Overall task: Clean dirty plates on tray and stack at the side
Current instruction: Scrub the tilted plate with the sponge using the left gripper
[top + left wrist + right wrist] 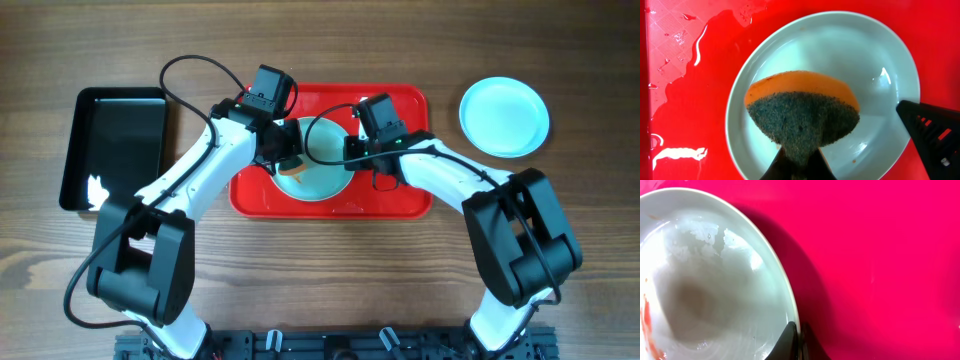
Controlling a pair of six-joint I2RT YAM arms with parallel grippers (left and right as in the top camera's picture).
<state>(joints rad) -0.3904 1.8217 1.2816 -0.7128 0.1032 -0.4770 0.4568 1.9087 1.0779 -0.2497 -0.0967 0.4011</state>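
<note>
A pale blue-white plate (322,168) lies on the red tray (400,200). My left gripper (286,160) is shut on an orange sponge with a dark scouring face (802,117), held over the plate (840,55). Small orange-brown specks sit near the plate's lower rim (854,161). My right gripper (352,148) is shut on the plate's right rim (790,315), one finger inside and one outside. The plate's inside (700,290) is wet, with an orange smear at its left edge. A second, clean plate (504,115) lies on the table at the right, off the tray.
A black tray (120,110) lies at the far left with a white scrap (97,189) in its near corner. Water drops and streaks lie on the red tray (685,65) left of the plate. The wooden table (330,270) spreads in front.
</note>
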